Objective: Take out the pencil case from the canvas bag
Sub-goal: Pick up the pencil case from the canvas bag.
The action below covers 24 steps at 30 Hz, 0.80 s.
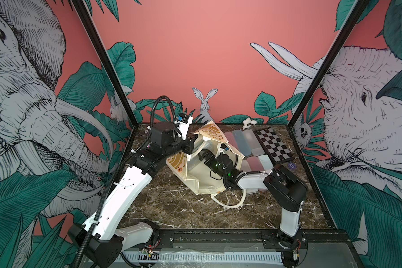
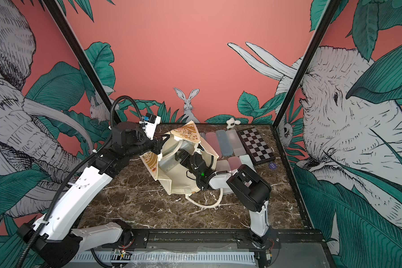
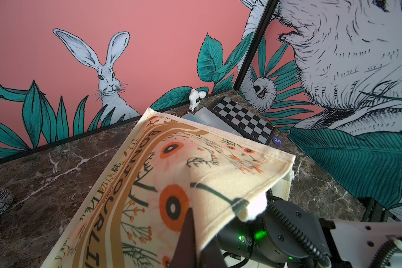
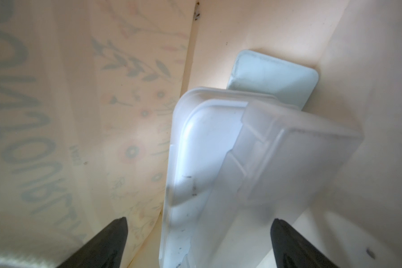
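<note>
In both top views the canvas bag (image 1: 192,179) (image 2: 170,178) is lying open-mouthed mid-tabletop (image 1: 172,208). The left end effector (image 1: 189,148) (image 2: 158,145) is clenching its far-left rim, and the right end effector (image 1: 205,156) is sitting inside, its tips hard to make out. The left wrist view is showing the clamped printed panel. The right wrist view alone is showing the frosted pencil case (image 4: 209,162) inside the bag, between released, wide-spread jaws.

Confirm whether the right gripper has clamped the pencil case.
No: the right gripper stands open, jaws apart either side of the frosted pencil case inside the bag.
</note>
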### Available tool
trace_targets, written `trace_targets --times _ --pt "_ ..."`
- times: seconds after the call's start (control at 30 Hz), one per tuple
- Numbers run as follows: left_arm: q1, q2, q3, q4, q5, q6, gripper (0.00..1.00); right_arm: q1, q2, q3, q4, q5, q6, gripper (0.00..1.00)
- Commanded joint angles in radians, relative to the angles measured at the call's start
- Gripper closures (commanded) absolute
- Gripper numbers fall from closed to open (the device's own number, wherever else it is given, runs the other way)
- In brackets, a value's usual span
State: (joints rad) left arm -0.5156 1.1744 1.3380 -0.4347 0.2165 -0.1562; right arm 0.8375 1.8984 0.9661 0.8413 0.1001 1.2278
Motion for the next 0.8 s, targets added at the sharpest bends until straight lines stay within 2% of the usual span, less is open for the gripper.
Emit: trace_targets --times 0.0,0.1,0.2,0.33,0.43,0.57,0.67,0.77 --pt "0.003 -0.021 0.022 0.071 -0.008 0.015 1.0 -0.003 -0.061 0.008 -0.046 0.063 0.055 0.04" --pt "0.003 -0.024 0.021 0.072 -0.009 0.015 1.0 -0.003 -0.062 -0.005 -0.082 0.077 0.065 0.18" --pt "0.003 -0.025 0.02 0.072 -0.009 0.014 1.0 -0.003 -0.056 0.003 -0.128 0.075 0.073 0.28" --pt "0.003 -0.026 0.021 0.073 -0.005 0.013 1.0 -0.003 -0.037 0.024 -0.166 0.066 0.088 0.34" --pt "0.003 -0.028 0.024 0.07 -0.005 0.015 1.0 -0.003 -0.029 0.038 -0.238 0.064 0.102 0.35" --pt "0.003 -0.031 0.025 0.068 -0.006 0.017 1.0 -0.003 -0.025 0.041 -0.279 0.067 0.107 0.27" --pt "0.003 -0.028 0.023 0.069 0.001 0.017 1.0 -0.003 -0.023 0.022 -0.21 0.066 0.107 0.19" --pt "0.003 -0.027 0.018 0.079 0.026 0.02 1.0 -0.003 -0.018 0.013 -0.119 0.051 0.1 0.04"
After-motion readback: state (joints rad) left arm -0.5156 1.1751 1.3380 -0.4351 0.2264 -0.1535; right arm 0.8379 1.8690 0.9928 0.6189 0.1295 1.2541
